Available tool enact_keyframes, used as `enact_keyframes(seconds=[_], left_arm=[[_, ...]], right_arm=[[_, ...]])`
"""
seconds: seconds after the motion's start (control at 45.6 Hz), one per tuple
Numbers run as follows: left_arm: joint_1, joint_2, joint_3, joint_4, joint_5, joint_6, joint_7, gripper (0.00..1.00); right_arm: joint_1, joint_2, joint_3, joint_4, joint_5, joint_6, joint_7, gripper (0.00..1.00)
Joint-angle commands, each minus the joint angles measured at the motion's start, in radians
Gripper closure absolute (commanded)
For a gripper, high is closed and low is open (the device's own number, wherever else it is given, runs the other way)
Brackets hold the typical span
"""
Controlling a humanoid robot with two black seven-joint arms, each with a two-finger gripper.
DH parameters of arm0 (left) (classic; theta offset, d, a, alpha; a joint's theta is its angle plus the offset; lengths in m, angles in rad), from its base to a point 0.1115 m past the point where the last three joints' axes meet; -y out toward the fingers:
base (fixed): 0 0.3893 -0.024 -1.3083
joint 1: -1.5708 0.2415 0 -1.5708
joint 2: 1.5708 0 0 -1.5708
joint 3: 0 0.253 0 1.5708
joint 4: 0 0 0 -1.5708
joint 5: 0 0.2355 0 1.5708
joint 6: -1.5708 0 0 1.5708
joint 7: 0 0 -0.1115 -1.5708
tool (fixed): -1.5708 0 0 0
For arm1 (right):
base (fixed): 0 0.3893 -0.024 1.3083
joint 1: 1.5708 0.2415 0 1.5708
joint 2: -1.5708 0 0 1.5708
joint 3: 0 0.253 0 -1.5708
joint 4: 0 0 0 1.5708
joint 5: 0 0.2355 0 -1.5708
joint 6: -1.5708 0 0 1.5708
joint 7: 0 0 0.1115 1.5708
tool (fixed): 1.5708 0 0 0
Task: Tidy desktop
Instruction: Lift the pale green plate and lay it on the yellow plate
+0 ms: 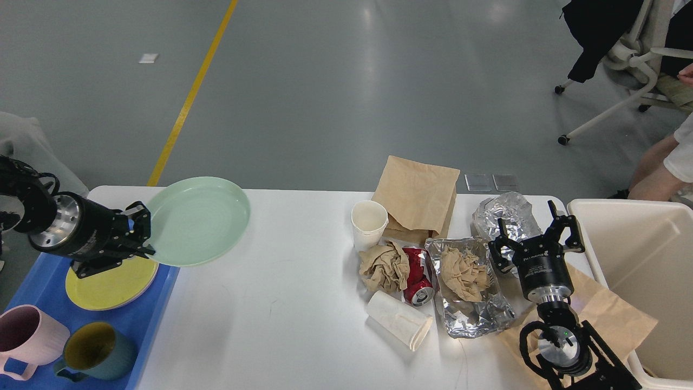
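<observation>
The white desktop [292, 314] fills the lower half of the head view. My left gripper [142, 234] is shut on the left rim of a pale green plate [197, 219], holding it tilted in the air above the desktop's far left corner. My right gripper [536, 230] stands open, fingers spread, over crumpled foil [503, 214] at the right. Beside it lie a foil tray [471, 314] with crumpled brown paper [460, 273], a crushed red can [418, 276], another brown paper wad [385, 266], an upright paper cup [369, 223] and a tipped paper cup [399, 318].
A blue tray [38, 281] at the left holds a yellow plate [108, 281], a pink mug [24, 338] and a teal mug [95, 352]. Brown paper bags [419, 197] lie behind and under the litter. A cream bin [644, 271] stands at the right edge. People and a chair sit beyond.
</observation>
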Motion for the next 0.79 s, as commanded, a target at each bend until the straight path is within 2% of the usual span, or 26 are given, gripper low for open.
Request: enact_keyframes(seconds=[0.0,0.154,0.263,0.373,0.483,0.592,0.68,0.768], left_arm=[[0.145,0.051,-0.017,0.253,0.055,-0.097,0.001,1.00],[0.357,0.073,-0.100,0.559,0.071,-0.248,0.003,1.00],[0.533,0.071,-0.220,0.755,0.114,-0.268,0.003,1.00],[0.702,0.059,-0.376,0.884,0.180,-0.263,0.004,1.00],[0.811,0.033,-0.505,0.961,0.279,-0.251,0.014,1.00],[0.853,-0.005,-0.588,0.984,0.342,-0.214,0.055,1.00],[0.874,-0.015,-0.607,0.984,0.347,-0.176,0.075,1.00],[0.888,-0.024,-0.613,0.986,0.348,-0.137,0.077,1.00]], right_arm=[[0.000,0.000,0.000,0.000,0.000,0.000,0.000,0.00],[0.000,0.000,0.000,0.000,0.000,0.000,0.000,0.00],[0.000,0.000,0.000,0.000,0.000,0.000,0.000,0.00],[0.000,0.000,0.000,0.000,0.000,0.000,0.000,0.00],[0.000,0.000,0.000,0.000,0.000,0.000,0.000,0.00],[0.000,0.000,0.000,0.000,0.000,0.000,0.000,0.00],[0.000,0.000,0.000,0.000,0.000,0.000,0.000,0.00],[0.000,0.000,0.000,0.000,0.000,0.000,0.000,0.00]])
